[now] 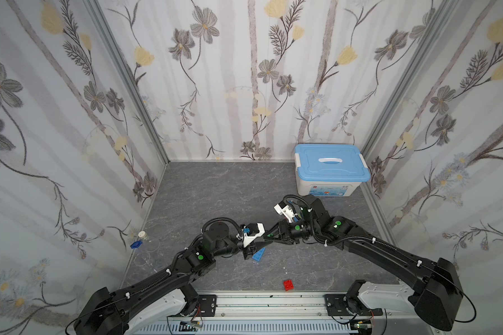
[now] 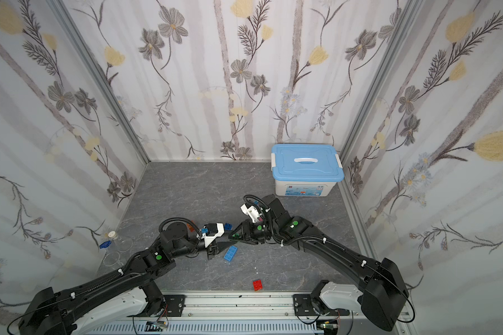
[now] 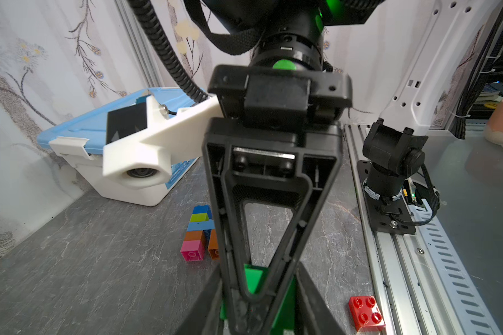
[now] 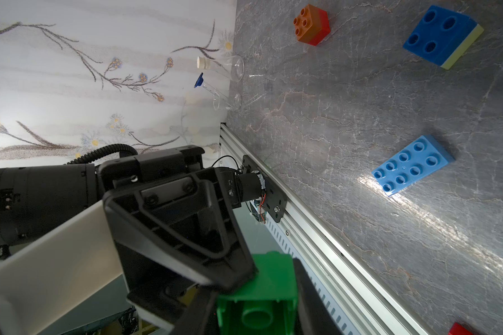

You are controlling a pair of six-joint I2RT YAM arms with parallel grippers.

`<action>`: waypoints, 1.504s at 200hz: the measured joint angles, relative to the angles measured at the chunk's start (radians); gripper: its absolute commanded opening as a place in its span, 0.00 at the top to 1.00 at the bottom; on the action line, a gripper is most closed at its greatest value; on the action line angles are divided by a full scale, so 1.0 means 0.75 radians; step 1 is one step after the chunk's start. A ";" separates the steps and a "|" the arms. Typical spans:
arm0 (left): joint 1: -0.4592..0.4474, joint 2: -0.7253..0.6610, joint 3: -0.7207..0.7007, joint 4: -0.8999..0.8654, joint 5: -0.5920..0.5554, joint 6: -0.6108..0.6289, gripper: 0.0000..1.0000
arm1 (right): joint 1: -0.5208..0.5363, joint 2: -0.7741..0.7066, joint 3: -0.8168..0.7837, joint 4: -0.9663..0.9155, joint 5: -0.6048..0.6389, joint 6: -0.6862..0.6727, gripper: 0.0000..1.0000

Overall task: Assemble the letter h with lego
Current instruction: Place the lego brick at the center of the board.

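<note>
Mid-table the left gripper (image 4: pixel 233 282) and right gripper (image 3: pixel 256 293) meet tip to tip, each with its jaws narrowed onto the same green brick (image 4: pixel 262 278). Just near of them lies a long light-blue brick (image 1: pixel 258 254). A red brick (image 1: pixel 288 284) sits by the near rail. Further right, toward the storage box (image 1: pixel 328 185), lies a multicoloured brick column (image 3: pixel 196 235).

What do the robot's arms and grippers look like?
The left arm and right arm are black with white base links, green dots on the joints and ribbed black cable conduit held by white ties. The left gripper and right gripper have black triangular open-frame fingers, each beside a white camera mount.
</note>
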 measured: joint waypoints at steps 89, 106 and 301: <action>0.001 0.010 0.003 -0.012 -0.051 0.010 0.57 | 0.004 0.030 0.046 0.013 -0.013 -0.012 0.71; 0.000 0.019 0.006 -0.013 -0.055 0.011 0.63 | 0.004 0.031 0.051 0.010 -0.014 -0.015 0.71; -0.021 0.793 0.890 -1.084 -0.558 -0.698 0.75 | -0.207 -0.241 -0.036 -0.549 1.052 -0.044 0.09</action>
